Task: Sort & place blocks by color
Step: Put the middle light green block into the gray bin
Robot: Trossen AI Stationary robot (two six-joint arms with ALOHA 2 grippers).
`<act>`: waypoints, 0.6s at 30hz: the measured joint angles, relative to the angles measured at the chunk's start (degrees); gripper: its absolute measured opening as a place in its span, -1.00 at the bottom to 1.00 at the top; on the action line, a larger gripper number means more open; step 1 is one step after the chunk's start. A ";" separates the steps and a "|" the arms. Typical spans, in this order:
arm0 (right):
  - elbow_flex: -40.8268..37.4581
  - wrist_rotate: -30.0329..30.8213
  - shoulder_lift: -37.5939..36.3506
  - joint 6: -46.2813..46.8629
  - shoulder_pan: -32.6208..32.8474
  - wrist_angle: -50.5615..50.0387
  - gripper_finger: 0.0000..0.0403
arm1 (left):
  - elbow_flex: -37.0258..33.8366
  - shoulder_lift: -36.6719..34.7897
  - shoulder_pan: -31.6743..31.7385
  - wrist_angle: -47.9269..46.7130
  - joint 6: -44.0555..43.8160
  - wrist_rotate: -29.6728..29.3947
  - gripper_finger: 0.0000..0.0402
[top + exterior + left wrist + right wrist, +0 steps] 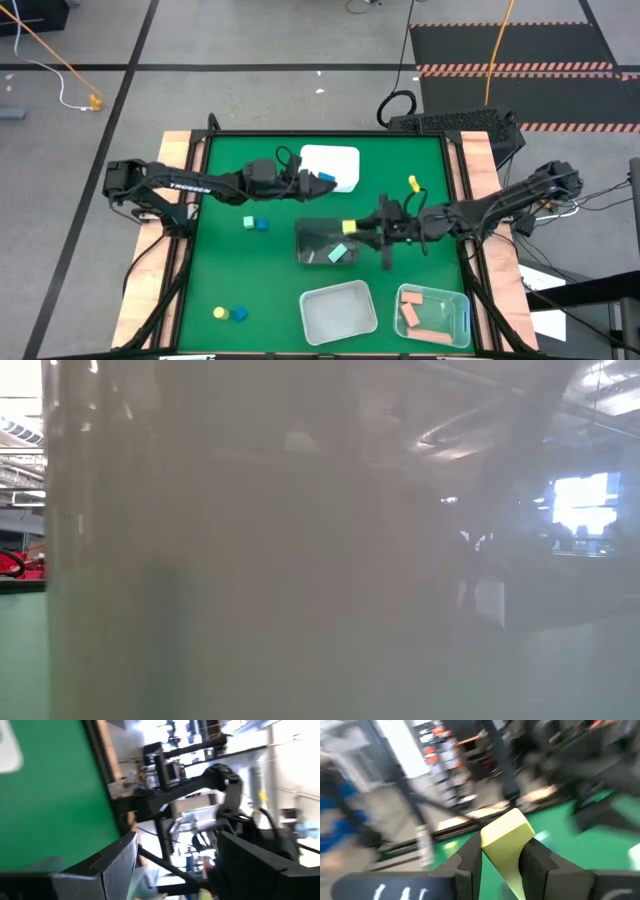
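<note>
While the right gripper pinches a yellow block above the dark tub at mid-table, the left gripper, fingers spread, hovers beside a blue block over the far white tub.

Scattered blocks on green felt (salmon bars binned, one yellow block held aloft).
</note>
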 joint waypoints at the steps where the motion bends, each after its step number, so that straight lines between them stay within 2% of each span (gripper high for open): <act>1: 0.00 -2.41 -0.89 3.34 0.03 -1.80 -0.61 | 0.00 0.00 0.56 -1.16 0.53 0.71 0.37; 5: 0.00 -12.50 -2.84 14.12 0.19 -6.78 -0.61 | 0.00 0.00 1.99 -6.45 2.30 2.14 0.37; 9: 0.00 -17.31 -2.80 17.88 1.63 -8.48 -0.61 | 0.00 0.00 2.47 -9.43 2.55 2.29 0.37; 18: 0.00 -17.37 3.18 19.92 5.66 -7.18 -0.61 | 0.00 -0.02 -1.50 -11.39 4.82 2.70 0.37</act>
